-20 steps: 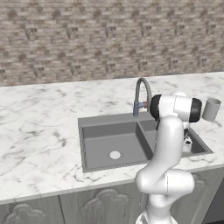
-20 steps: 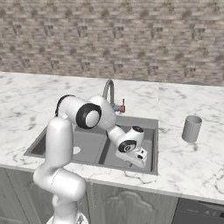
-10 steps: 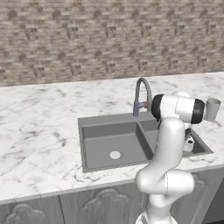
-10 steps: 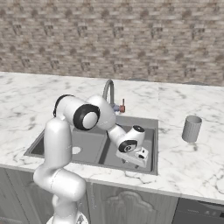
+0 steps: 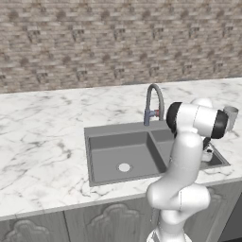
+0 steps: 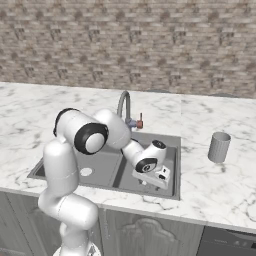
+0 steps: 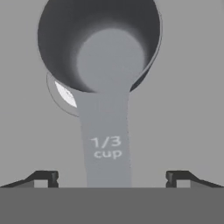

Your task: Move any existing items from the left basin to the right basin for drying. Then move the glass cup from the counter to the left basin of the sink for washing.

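Currently hanging low in the right basin [image 6: 172, 159] of the sink [image 5: 94, 134], with the gripper [image 7: 112, 177] spread wide and gripping nothing. Straddling, without touching, the flat handle of a grey measuring cup [image 7: 105, 57] marked "1/3 cup", one fingertip [image 7: 45, 177] well clear on either side. Looking into the cup's round bowl, which partly covers the white drain [image 7: 65, 94] on the basin floor. Leaving the left basin [image 5: 108, 153] bare around its own drain [image 5: 124, 167]. Standing upright on the marble counter [image 6: 220, 192], right of the sink: the tall grey tumbler [image 6: 219, 147].
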### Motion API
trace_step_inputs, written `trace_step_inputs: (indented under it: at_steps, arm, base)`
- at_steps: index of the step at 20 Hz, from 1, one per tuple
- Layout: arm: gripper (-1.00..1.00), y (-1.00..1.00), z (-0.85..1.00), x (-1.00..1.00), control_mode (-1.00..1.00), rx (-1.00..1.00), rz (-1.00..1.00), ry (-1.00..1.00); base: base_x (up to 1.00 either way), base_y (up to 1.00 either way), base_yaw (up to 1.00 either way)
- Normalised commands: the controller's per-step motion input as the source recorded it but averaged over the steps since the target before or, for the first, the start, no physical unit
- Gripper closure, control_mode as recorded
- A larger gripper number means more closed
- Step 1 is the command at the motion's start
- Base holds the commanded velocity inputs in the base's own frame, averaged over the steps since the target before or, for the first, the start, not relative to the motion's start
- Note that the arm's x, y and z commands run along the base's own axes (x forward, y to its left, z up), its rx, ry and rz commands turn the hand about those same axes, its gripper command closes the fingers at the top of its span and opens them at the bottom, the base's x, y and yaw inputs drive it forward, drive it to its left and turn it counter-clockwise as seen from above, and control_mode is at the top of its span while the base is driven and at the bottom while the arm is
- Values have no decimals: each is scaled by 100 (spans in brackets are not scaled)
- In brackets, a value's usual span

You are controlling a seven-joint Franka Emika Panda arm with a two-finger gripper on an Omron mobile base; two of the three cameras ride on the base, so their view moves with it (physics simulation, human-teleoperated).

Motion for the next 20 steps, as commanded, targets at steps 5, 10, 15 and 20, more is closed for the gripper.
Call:
trace_step_inputs:
  at_steps: [5,10,15,20]
  arm:
    - [-100,0,44,-8,-100,0,0,-4]
    - [-100,0,55,-2,-100,0,0,-1]
    - [-100,-5,64,0,-100,-4,0,0]
    - [-100,-17,69,0,-100,-5,0,2]
  base:
    - [0,0,0]
    - [0,0,0]
    - [0,0,0]
    - [0,0,0]
